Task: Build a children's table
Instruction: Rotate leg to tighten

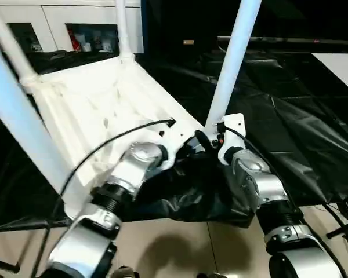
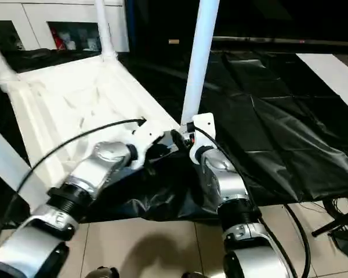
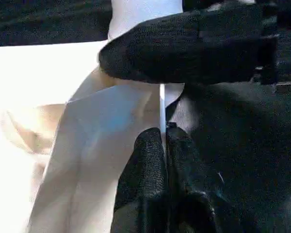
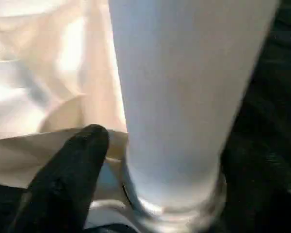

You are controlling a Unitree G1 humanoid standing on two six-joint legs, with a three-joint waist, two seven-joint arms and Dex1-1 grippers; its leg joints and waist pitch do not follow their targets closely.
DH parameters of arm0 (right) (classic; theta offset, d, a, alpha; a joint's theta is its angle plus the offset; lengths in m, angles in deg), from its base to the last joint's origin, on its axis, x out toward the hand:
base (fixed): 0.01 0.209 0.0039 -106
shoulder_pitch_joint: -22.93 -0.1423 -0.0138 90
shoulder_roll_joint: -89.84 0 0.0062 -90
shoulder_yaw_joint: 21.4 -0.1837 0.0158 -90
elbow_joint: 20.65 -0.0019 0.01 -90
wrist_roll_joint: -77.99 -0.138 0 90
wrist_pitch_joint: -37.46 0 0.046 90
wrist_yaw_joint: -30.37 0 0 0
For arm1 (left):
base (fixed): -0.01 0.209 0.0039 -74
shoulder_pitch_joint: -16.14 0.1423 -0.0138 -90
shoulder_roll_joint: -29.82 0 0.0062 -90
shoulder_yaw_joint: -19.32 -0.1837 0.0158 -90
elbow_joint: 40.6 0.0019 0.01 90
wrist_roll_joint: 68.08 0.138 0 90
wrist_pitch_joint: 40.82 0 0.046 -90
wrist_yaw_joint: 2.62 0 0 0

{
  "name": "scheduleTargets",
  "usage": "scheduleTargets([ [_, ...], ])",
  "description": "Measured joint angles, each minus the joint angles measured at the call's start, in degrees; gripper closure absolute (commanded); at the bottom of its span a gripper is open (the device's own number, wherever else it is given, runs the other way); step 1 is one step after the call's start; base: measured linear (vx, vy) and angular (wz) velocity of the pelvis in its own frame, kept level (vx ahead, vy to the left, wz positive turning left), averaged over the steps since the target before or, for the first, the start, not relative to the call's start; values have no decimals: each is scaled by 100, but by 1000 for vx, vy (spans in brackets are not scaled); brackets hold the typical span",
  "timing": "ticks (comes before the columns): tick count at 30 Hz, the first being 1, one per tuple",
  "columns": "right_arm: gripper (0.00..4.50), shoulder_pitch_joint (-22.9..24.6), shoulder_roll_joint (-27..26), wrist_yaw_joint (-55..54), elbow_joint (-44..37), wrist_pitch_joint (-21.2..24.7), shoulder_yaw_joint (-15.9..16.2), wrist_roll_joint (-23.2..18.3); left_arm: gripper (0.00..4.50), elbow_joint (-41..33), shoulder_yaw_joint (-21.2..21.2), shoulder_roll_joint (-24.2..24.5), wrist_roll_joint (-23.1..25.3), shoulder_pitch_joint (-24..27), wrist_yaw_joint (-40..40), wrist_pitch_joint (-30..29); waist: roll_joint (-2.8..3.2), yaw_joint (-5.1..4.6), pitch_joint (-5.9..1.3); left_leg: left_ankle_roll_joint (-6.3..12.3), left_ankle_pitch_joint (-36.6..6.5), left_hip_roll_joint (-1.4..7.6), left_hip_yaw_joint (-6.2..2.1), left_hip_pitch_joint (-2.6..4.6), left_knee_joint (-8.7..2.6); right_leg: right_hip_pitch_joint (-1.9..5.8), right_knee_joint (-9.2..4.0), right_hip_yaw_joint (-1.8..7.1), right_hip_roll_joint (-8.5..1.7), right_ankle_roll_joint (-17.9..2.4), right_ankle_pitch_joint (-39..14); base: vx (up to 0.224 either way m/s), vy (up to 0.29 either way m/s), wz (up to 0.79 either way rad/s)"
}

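Tabletop (image 1: pixel 104 110) upside down, mid-frame; legs in sockets. L gripper (image 3: pixel 161 141) pinched shut at near-corner rim; R gripper (image 1: pixel 211 142) state unclear beside leg (image 1: pixel 232 63) at 12 o'clock. Step: seating last leg, prob. Next: press down, release.

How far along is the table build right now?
Done, it seems: four legs stand up from the upside-down tabletop. In hand: the left gripper is shut on the tabletop's rim beside the near right leg, with the right gripper at that leg's base. Left: probably confirming that leg is seated, then turning the table upright.
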Motion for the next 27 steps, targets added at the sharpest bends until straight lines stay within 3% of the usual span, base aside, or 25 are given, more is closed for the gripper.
scheduleTargets([
  [9,68,504,997,2045,-820,28,627,-16,450,-765,-70,756,-376,464,-1575,126,22,64,7,0,0,-1,6,-14,9,5,-7,13,-4,-21,1,0,0,0],
  [17,68,722,1420,3082,-1321,251,803,-275,450,-1081,-51,1128,-576,678,-2210,111,29,61,13,0,0,0,10,-15,14,1,-7,18,-5,-19,-3,0,0,0],
  [18,95,722,1426,3134,-1356,265,801,-305,450,-1089,-45,1139,-578,686,-2229,106,29,57,13,0,0,0,10,-15,14,0,-6,18,-5,-19,-4,0,0,0],
  [21,108,722,1429,3253,-1464,309,792,-447,450,-1153,-37,1200,-619,731,-2299,77,29,55,13,0,0,2,10,-14,13,0,-5,16,-4,-19,-5,0,0,0],
  [22,134,722,1429,3272,-1489,354,792,-467,450,-1194,-37,1219,-630,754,-2323,68,29,55,13,0,1,2,10,-15,14,0,-6,17,-4,-19,-5,0,0,0],
  [27,175,738,1438,3375,-1595,401,795,-493,450,-1304,-37,1243,-632,815,-2366,27,29,57,13,0,0,2,13,-16,24,1,-6,20,-4,-19,-10,0,0,0],
])
